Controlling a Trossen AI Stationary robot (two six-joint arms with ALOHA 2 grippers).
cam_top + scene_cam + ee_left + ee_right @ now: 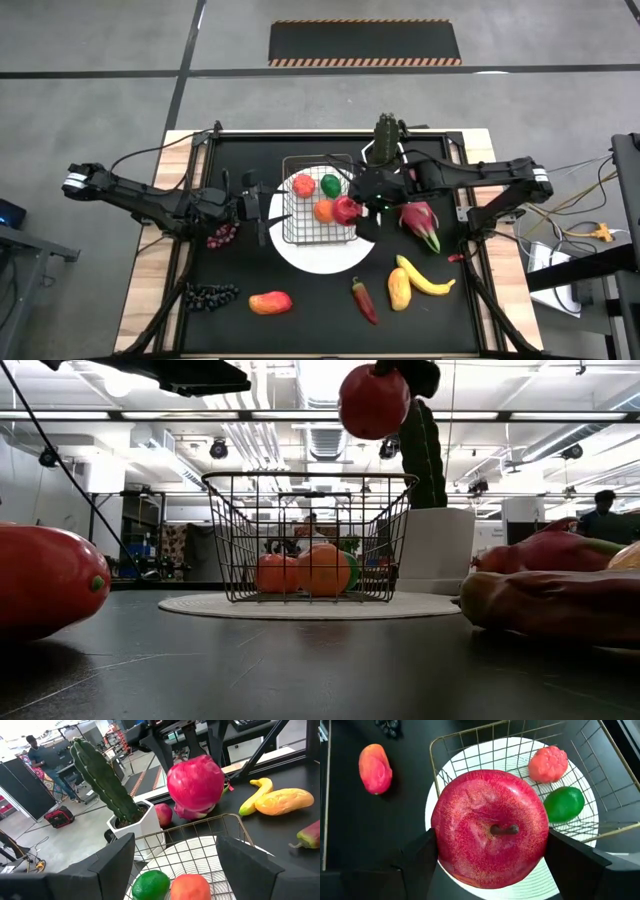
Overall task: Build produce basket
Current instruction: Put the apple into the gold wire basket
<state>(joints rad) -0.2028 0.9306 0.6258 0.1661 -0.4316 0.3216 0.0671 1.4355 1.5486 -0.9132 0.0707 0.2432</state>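
Note:
The wire basket (318, 205) stands on a round white plate (320, 262), which lies flat on the table. It holds a reddish-orange fruit (303, 185), a green piece (330, 184) and an orange (324, 210). My right gripper (350, 210) is shut on a red apple (346, 209) above the basket's right rim; the low view shows the apple (373, 400) higher than the basket (310, 535). My left gripper (262, 207) is open at the basket's left side, touching nothing. In its wrist view the open left gripper (175, 847) faces the basket (200, 845). My right gripper pinches the red apple (490, 827) between its two fingers (420, 855), one on each side of its widest part (445, 832). The fingers come from above, pointing down, and the stem (504, 829) faces the wrist. The apple is lifted clear, over the basket's right rim.
A cactus in a white pot (385, 140) stands behind the basket. Right of the plate lie a dragonfruit (420, 225), a banana (425, 278), a yellow mango (398, 290) and a chili (365, 300). On the left lie a red mango (270, 302), dark grapes (210, 295) and purple grapes (222, 235).

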